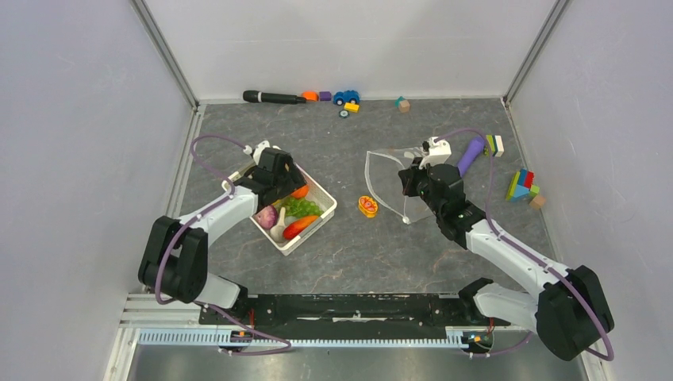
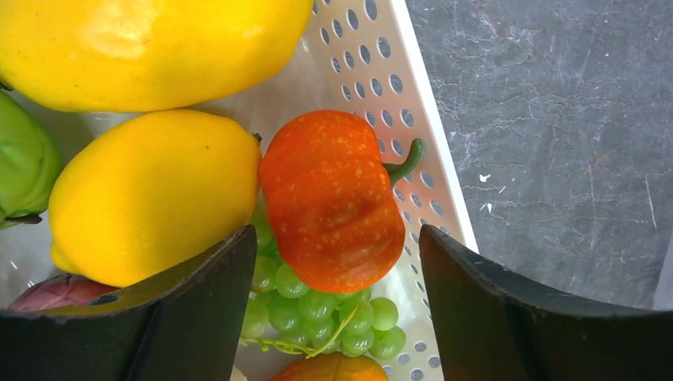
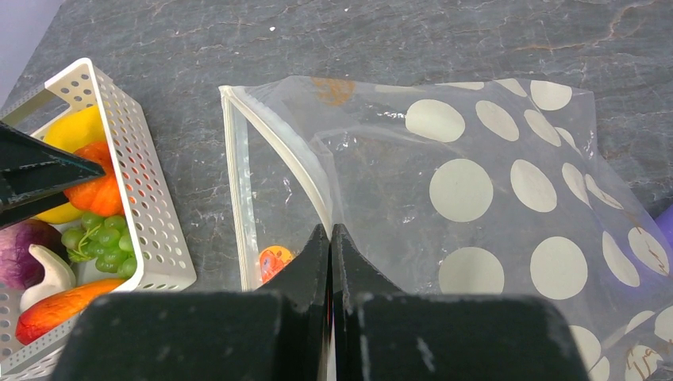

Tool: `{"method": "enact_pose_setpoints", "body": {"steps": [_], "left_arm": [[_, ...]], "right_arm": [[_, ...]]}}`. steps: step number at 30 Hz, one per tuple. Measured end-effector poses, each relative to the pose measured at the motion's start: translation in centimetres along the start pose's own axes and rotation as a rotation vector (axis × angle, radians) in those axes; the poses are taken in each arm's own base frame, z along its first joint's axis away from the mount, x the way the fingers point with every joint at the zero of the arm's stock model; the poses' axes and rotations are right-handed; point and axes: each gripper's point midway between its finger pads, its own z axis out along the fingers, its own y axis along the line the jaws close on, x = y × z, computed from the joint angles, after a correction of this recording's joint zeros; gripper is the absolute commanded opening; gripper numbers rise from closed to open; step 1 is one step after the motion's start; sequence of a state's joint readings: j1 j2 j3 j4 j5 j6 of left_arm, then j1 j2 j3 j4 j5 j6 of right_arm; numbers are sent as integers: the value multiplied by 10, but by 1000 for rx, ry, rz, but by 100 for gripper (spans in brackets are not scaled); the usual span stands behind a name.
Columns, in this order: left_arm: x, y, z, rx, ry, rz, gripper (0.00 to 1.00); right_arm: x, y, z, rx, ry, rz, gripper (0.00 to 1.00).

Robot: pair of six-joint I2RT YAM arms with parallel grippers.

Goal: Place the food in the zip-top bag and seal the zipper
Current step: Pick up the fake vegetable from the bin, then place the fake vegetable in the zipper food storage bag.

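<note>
The left gripper [image 2: 337,262] is hovering over the white basket [image 2: 397,103], its jaws standing spread on either side of the orange pumpkin [image 2: 333,198]. The pumpkin is lying against the basket's perforated wall, beside a yellow mango [image 2: 151,190] and touching the green grapes [image 2: 317,305]. Right of the basket, the right gripper [image 3: 331,238] is clenching one lip of the zip-top bag [image 3: 476,182], holding its mouth facing the basket with the zipper [image 3: 236,151] gaping unsealed.

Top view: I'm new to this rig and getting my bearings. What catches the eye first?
A white basket of bright toy food sits left of centre, the left gripper open over its orange pumpkin. Right of centre, the right gripper pinches the edge of a clear dotted bag.
</note>
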State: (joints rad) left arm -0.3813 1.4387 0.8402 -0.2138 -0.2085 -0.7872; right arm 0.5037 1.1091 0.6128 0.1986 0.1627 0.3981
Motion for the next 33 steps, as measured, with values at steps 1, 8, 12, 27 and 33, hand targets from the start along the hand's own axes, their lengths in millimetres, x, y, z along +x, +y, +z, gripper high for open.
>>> {"method": "enact_pose_setpoints", "body": {"steps": [1,8,12,27,33], "left_arm": [[0,0,2,-1,1,-2,76],[5,3,14,-14,15,-16,60],[4,2,16,-12,12,-30,41],[-40,-17,-45,119,-150,-71,22],[-44,-34,-72,256,-164,-45,21]], "right_arm": [[-1,1,-1,-3,-1,-2,0],[-4,3,-4,-16,-8,-8,0],[-3,2,-6,-17,-1,-12,0],[-5,6,-13,-41,-1,-19,0],[-8,11,-14,-66,-10,-17,0]]}}
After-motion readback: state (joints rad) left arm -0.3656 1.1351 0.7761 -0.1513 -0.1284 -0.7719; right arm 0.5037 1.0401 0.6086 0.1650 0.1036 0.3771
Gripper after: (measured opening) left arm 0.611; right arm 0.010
